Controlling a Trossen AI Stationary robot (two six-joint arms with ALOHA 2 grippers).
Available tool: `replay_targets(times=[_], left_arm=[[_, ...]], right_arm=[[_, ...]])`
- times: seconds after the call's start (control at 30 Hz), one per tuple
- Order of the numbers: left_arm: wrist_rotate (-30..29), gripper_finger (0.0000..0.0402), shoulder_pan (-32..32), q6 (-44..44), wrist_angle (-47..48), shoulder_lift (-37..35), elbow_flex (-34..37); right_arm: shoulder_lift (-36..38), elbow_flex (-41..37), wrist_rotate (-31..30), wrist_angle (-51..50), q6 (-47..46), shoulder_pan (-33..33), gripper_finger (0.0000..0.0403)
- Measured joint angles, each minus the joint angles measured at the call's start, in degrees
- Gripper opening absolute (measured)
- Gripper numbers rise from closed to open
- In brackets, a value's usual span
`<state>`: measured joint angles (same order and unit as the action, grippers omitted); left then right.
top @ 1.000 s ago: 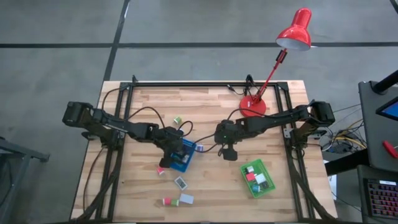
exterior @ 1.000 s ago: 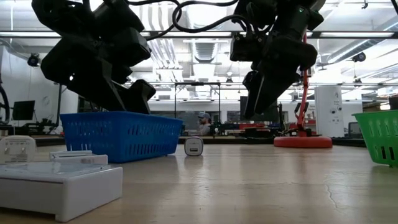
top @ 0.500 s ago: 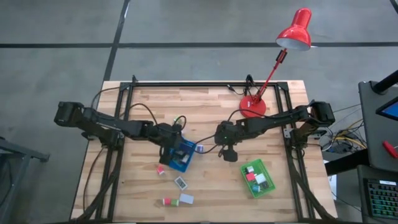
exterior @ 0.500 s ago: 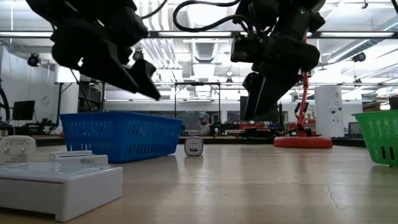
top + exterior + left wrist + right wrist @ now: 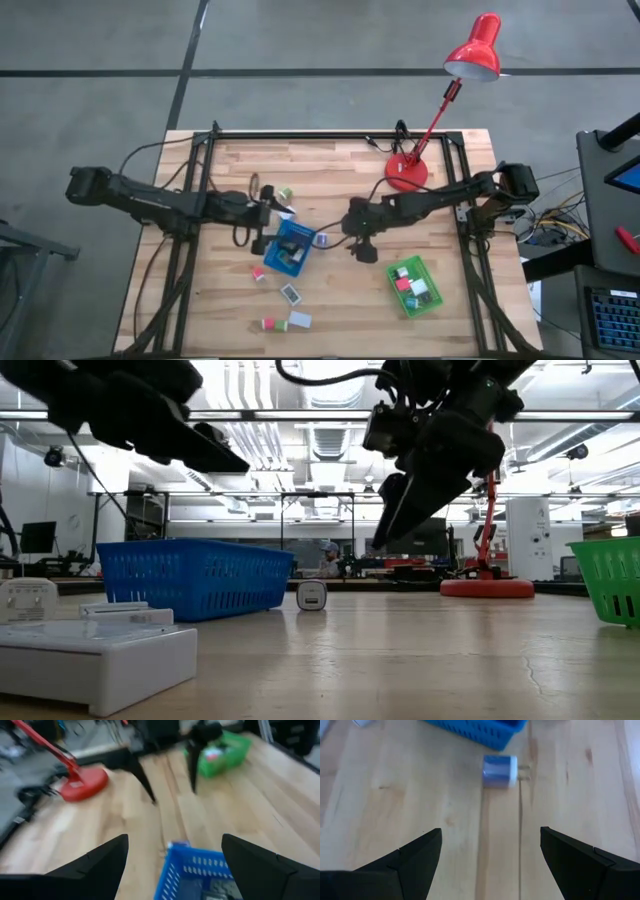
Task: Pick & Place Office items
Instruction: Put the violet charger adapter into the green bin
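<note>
Office items: a small blue-and-white block (image 5: 500, 770) lies just ahead of the right tool (image 5: 490, 852), which is spread and empty. Approach step in hand; next, descend and close on it. Left tool (image 5: 172, 857) is likewise released.

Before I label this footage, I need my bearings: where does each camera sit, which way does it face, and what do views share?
High: overhead, looking straight down; both arms, left gripper beside the blue tray, right gripper open.
Low: table height, level toward the room; both arms hang in from above.
Left wrist: over the blue tray, facing the lamp base and green tray; own open fingers.
Right wrist: looking down at a plug; own fingers.
Shared: the blue tray shows in all four.
</note>
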<state>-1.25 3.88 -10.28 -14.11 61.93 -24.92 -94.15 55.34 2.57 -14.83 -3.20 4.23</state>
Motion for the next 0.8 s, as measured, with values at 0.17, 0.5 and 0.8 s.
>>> replay_targets(times=[0.17,0.5,0.8], left_arm=[[-3.8,0.0326,0.0,0.0,-7.1,-5.2,6.0],[-6.5,0.0326,0.0,-0.2,-14.3,-11.7,13.1],[-8.2,0.0326,0.0,-1.5,-15.1,-12.9,14.1]], right_arm=[[0.0,-2.7,0.3,8.3,0.1,1.0,0.0326],[-1.5,-7.2,0.5,19.8,-2.0,1.4,0.0326],[-8.7,-6.6,0.2,27.1,-2.4,1.8,0.0326]])
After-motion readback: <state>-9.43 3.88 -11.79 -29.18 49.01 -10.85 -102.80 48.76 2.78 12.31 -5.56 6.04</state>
